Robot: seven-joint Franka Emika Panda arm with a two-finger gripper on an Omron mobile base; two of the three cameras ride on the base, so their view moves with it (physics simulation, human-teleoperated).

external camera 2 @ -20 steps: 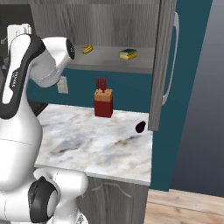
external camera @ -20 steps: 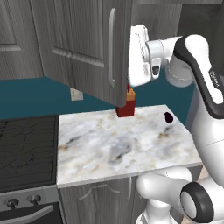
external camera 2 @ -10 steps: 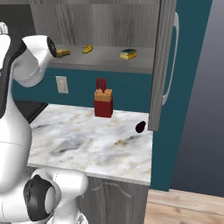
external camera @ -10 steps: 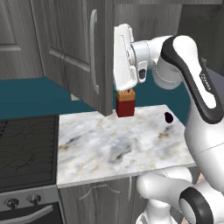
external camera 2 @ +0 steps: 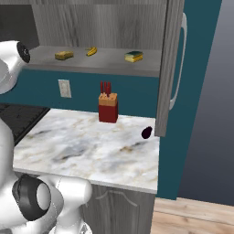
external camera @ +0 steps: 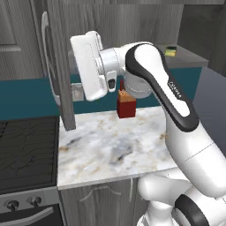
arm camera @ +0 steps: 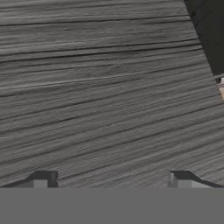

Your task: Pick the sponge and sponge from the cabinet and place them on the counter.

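The cabinet (external camera 2: 100, 20) is the biggest thing before me: dark grey wood grain, both doors swung open, one door (external camera: 55, 66) at my left with its silver bar handle (external camera: 46, 53), the other door (external camera 2: 169, 68) at my right. Its grey shelf (external camera 2: 105, 61) runs across the opening above a teal wall.

Below it lies the bench (external camera 2: 91, 146), a white-and-grey marble slab with tan veining, and to its left the black stovetop (external camera: 26, 145).

My white arm (external camera: 159, 84) reaches up and leftward in front of the open cabinet, my hand close to the inner face of the left door. In the hand view, wood grain lies right ahead of my end effector (arm camera: 111, 183). My fingertips (arm camera: 41, 179) stand wide apart with nothing between them.

On the bench near the back wall stands a red knife block (external camera 2: 109, 109), and nearer the right door lies a small dark rounded object (external camera 2: 146, 132).

On the shelf, the tan-yellow sponge (external camera 2: 64, 55) lies toward the left, a small banana (external camera 2: 92, 51) just beside it, and the yellow sponge with the dark green top (external camera 2: 134, 56) well to the right. Both sponges lie on the shelf, well apart from my end effector.
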